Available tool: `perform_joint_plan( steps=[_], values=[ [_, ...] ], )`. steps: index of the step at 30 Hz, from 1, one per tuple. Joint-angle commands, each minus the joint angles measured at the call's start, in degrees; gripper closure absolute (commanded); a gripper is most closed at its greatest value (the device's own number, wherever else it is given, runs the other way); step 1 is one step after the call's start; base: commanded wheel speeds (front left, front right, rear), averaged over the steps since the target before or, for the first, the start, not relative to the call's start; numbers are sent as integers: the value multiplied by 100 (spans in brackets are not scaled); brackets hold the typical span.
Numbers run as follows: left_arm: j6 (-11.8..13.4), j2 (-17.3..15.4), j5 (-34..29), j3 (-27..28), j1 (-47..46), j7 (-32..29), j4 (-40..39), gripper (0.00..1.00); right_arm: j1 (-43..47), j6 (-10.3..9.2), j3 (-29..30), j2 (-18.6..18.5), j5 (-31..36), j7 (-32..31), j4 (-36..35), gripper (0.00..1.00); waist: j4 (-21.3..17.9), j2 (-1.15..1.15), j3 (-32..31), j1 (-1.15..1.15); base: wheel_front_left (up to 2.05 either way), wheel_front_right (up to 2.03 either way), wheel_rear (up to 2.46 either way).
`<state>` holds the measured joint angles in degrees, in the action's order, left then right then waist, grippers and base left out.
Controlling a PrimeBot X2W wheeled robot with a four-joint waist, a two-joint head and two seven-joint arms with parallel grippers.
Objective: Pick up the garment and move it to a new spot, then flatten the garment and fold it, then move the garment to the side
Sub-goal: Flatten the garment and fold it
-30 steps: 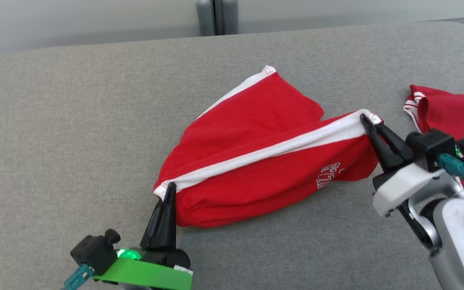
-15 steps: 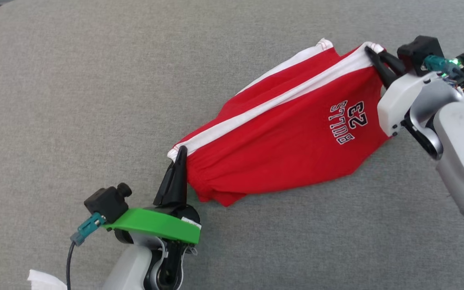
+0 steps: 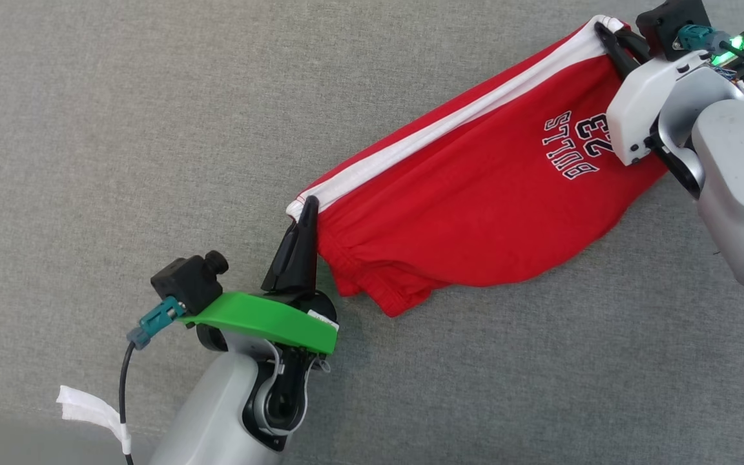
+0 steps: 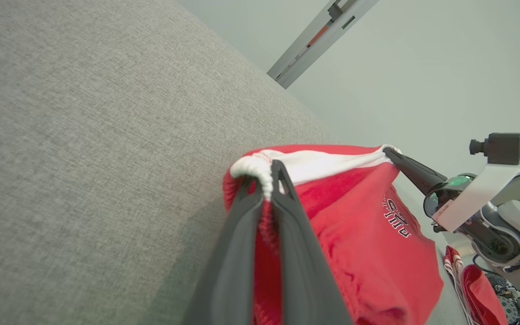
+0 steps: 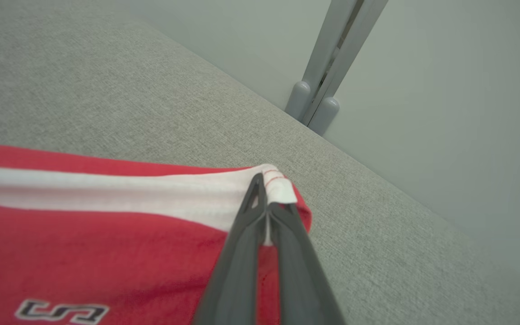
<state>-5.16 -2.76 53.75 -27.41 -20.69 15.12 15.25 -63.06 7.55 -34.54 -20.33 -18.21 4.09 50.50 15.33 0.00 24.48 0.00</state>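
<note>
The garment [image 3: 475, 194] is a pair of red shorts with a white side stripe and white lettering, stretched in the air between my two grippers above the grey cushion [image 3: 120, 129]. My left gripper [image 3: 307, 205] is shut on the lower left corner of the white edge, seen close in the left wrist view [image 4: 266, 176]. At the upper right, my right gripper [image 3: 604, 32] is shut on the other white corner [image 5: 278, 187]. The red cloth [image 4: 368, 243] sags below the taut stripe, its lowest fold near the cushion.
A second red piece with white trim [image 4: 472, 284] lies beyond the right arm. A pale wall with a grey post [image 5: 318, 99] stands behind the cushion's far edge. A white tag [image 3: 88, 407] hangs off the left arm's cable.
Both grippers have lowered the garment toward the cushion and carried it sideways, the cloth now hanging taut. The head camera has tilted, and the other red piece has left its view.
</note>
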Motion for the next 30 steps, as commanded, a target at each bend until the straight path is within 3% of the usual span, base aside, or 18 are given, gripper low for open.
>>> perform_joint_plan(
  steps=[1, 2, 3, 4, 5, 7, 8, 21, 30],
  values=[
    [23, -27, 47, 37, -107, 1, 32, 100, -90, -14, -78, 29, -74, 78, 148, 70, 27, 0, 12, 0, 0, 0, 0],
    [39, -27, 64, 28, -106, 0, 55, 100, -122, -14, -156, 65, -125, 138, 250, 52, 29, 0, -3, 0, 0, 0, 0],
    [45, -26, 103, -12, -99, 1, 87, 100, -146, -14, -226, 95, -177, 174, 330, 1, 28, 0, -17, 0, 0, 0, 0],
    [45, -24, 106, -82, -103, 0, 126, 94, -180, -14, -291, 127, -241, 219, 422, 0, 26, 0, -38, 0, 0, 0, 0],
    [52, -25, 106, -133, -116, 0, 150, 68, -200, -14, -346, 157, -292, 260, 491, 0, 23, 0, -59, 0, 0, 0, 0],
    [70, -25, 109, -213, -123, 0, 225, 5, -222, -13, -474, 220, -401, 326, 617, 0, 9, 0, -117, 0, 0, 0, 0],
    [78, -25, 92, -268, -120, 0, 271, 0, -224, -13, -544, 235, -475, 369, 673, 0, -6, 0, -159, 0, 0, 0, 0],
    [172, -177, -944, -155, 271, 0, 515, 0, 47, -13, -1480, 17, -1450, 120, 738, 0, -262, 0, -787, 0, 0, 0, 0],
    [381, -354, -1686, 643, 799, 0, -56, 0, 303, -12, -1921, -355, -2255, -508, 572, 0, -222, 0, -760, 0, 0, 0, 0]
  ],
)
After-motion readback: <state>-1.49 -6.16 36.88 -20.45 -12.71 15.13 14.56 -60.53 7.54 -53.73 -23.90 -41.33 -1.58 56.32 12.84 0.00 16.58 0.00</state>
